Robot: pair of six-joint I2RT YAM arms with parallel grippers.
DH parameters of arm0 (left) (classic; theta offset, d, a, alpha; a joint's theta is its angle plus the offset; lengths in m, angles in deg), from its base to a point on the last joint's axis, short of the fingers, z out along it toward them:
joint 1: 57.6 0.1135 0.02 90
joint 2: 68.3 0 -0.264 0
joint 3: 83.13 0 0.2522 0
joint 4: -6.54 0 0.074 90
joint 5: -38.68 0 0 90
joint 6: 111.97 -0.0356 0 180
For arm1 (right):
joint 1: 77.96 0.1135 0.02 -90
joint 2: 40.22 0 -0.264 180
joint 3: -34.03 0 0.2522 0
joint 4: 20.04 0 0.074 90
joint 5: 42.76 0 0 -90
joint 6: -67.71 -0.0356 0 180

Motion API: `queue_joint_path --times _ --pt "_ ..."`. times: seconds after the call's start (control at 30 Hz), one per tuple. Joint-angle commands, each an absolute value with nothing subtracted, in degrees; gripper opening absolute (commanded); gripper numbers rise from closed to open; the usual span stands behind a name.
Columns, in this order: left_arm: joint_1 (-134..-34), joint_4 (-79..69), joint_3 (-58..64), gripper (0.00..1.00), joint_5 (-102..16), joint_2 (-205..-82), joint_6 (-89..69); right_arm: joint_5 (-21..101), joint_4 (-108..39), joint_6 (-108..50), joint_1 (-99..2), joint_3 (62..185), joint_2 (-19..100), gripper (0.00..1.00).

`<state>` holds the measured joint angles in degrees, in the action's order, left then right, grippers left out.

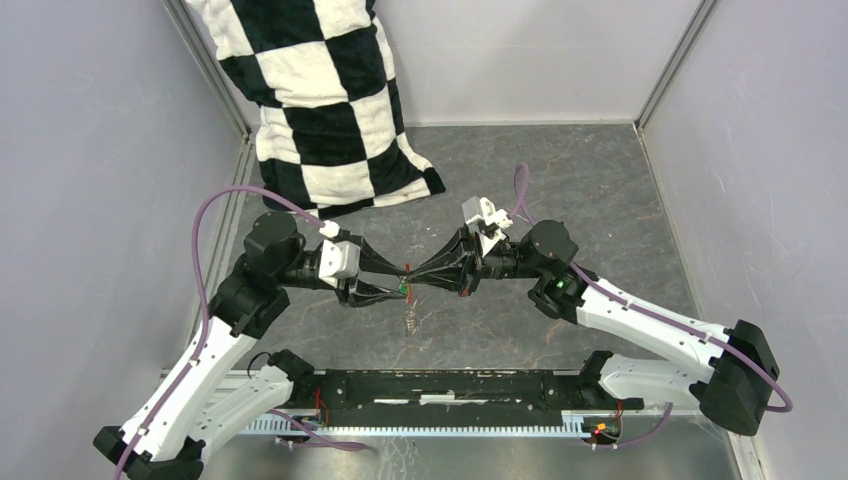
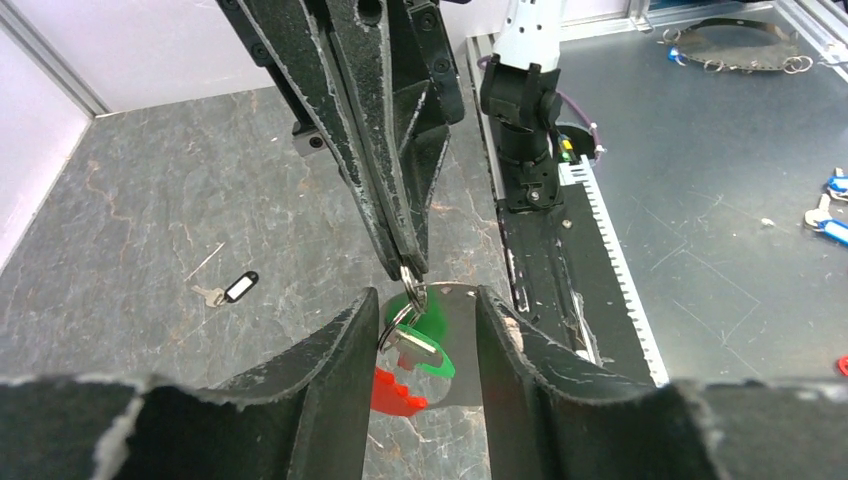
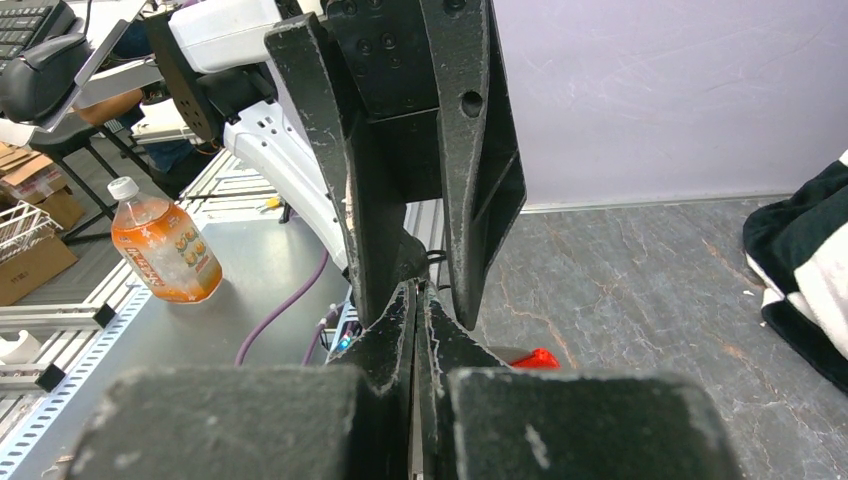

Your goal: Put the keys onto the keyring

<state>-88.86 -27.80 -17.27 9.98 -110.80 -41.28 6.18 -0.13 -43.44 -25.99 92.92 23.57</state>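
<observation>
- Two robot arms meet tip to tip over the middle of a grey stone-look table [image 1: 600, 180], held up off its surface.
- R gripper [image 2: 408, 262]: jaws pressed tight together, tips pinching the thin metal loop of the keyring [image 2: 411, 290]. The ring hangs straight down from those tips.
- Keyring's curved red piece [image 2: 398, 392] dangles lowest in the bunch. In the R wrist view only a bit of red shows beside the closed fingers.
- Green-tag key [image 2: 428, 350]: hangs w/ the ring, silver blade lying across the green tag, just above the red piece. Can't tell if it's threaded on or only caught there.
- L gripper [image 2: 425, 305]: jaws apart, one finger each side of the hanging bunch, gripping nothing. A gap shows btwn the tag and the finger on the pic's right. The other finger sits v. close to the green edge; contact unclear.
- Black-tag key [image 2: 232, 290] w/ white label: lies flat on the table, alone, well apart from both grippers.
- Top view: a small greyish piece [image 1: 411, 322] shows just below where the tips meet. Can't tell if it hangs or lies on the table.
- Background: black-and-white checked cushion [image 1: 320, 100] leans in the far L corner. An orange drink bottle [image 3: 165, 245] stands on a bench outside the cell.
</observation>
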Motion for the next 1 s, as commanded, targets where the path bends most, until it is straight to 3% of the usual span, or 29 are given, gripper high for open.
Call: queue_joint_path --times 0.0,0.33,0.57,0.87,0.97 --pt "-88.89 -24.28 -17.28 0.45 7.94 -109.76 -37.07 6.92 2.14 -42.48 -26.23 93.23 22.35 0.0" --pt "-88.89 -23.33 -19.1 0.03 7.65 -109.88 -34.67 6.43 2.83 -43.13 -26.23 93.23 22.07 0.0" --pt "-88.89 -25.83 -17.08 0.02 7.77 -112.19 -34.5 3.83 -2.38 -41.57 -26.19 95.25 22.53 0.01" --pt "-88.93 -39.02 -10.99 0.02 9.34 -115.52 -45.62 3.98 -40.31 -21.86 -26.17 111.19 24.83 0.37" --pt "-88.89 -44.34 -8.38 0.02 8.71 -117.19 -50.03 4.58 -51.72 -15.34 -26.21 117.15 27.58 0.39"
